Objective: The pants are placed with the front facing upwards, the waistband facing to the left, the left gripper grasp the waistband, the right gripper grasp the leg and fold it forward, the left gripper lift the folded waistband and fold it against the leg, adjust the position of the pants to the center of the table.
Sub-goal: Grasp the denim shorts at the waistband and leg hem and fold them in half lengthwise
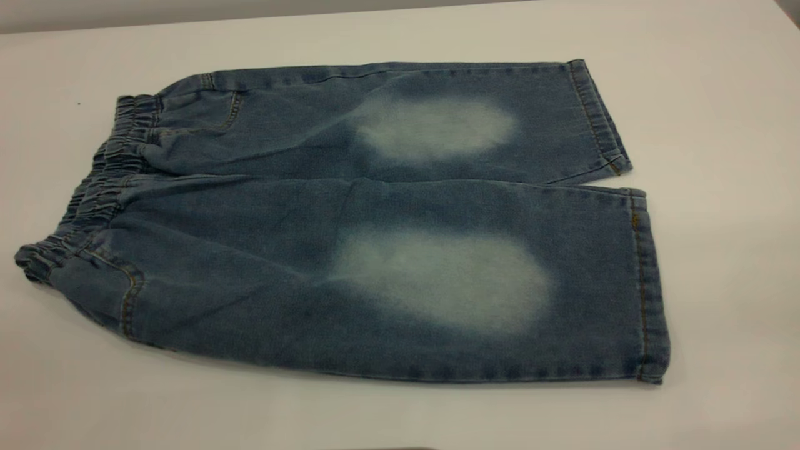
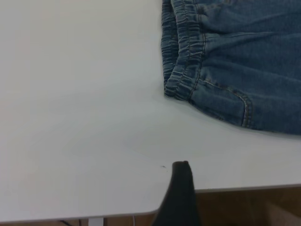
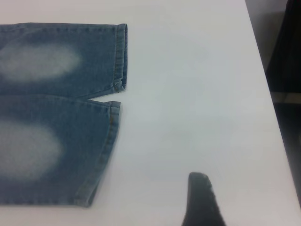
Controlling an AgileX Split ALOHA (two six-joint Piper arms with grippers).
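While both arms hang back off the cloth, you see only one dark finger tip of the left gripper [image 2: 181,188] and the right gripper [image 3: 202,200]; finger spread cannot be told. Short blue denim pants [image 1: 375,225] lie flat on the smooth white table [image 1: 719,94], ruffled elastic waistband [image 1: 100,194] leftward, faded patches up.

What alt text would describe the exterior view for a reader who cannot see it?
Short blue denim pants lie flat and unfolded on a white table, with the ruffled waistband at the left. Each leg has a whitish faded patch. No gripper appears in this view.
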